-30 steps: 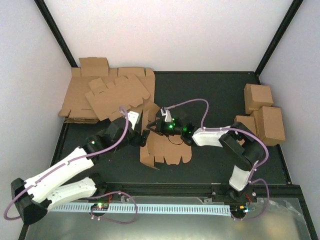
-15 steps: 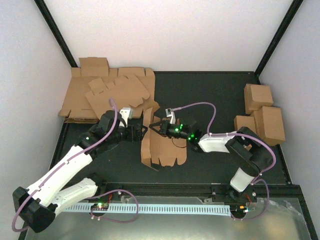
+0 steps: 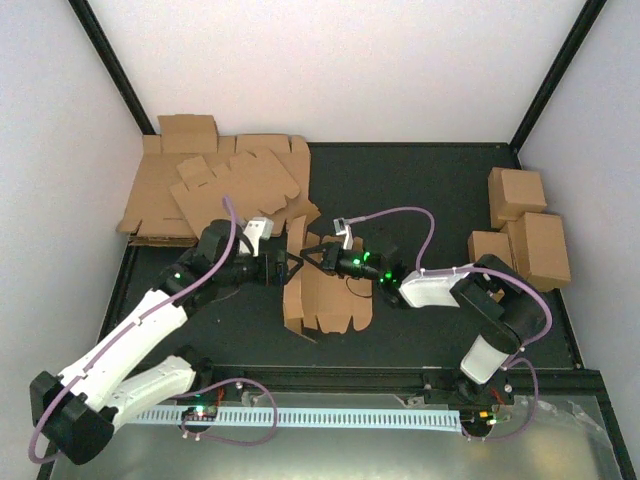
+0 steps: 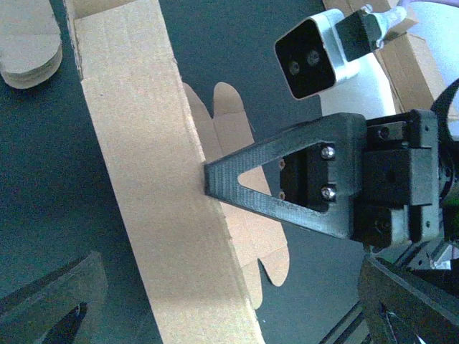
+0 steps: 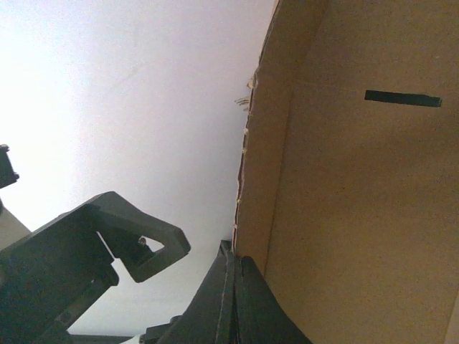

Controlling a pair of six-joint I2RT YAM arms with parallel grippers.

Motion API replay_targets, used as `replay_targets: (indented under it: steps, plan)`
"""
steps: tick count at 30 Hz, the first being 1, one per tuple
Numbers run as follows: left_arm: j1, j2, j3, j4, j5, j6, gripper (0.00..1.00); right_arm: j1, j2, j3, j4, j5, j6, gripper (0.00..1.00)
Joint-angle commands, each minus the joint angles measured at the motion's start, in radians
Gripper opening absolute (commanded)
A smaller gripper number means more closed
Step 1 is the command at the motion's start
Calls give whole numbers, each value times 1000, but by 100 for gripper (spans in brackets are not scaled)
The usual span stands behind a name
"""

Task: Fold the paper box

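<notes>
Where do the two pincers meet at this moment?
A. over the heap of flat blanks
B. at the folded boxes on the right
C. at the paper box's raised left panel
C: the left pincer and right pincer face each other across the upright panel of the paper box.

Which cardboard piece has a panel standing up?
The single blank in the middle, between left hand and right hand: its left panel is raised. The heap back left lies flat; the boxes at right are closed.
</notes>
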State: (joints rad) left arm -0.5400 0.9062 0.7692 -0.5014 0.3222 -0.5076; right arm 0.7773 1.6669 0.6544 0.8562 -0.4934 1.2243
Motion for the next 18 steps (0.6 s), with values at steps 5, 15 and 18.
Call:
replay_targets:
  steps: [5, 15, 18]
  plan:
    - [42, 45, -19, 49, 94, -38, 99, -9, -30, -17, 76, -5, 9, 2]
    - [42, 185, -27, 48, 217, -35, 87, -9, -13, -15, 74, 3, 0, 2]
    - [43, 185, -32, 43, 180, -28, 82, -9, -5, -16, 76, 5, -2, 2]
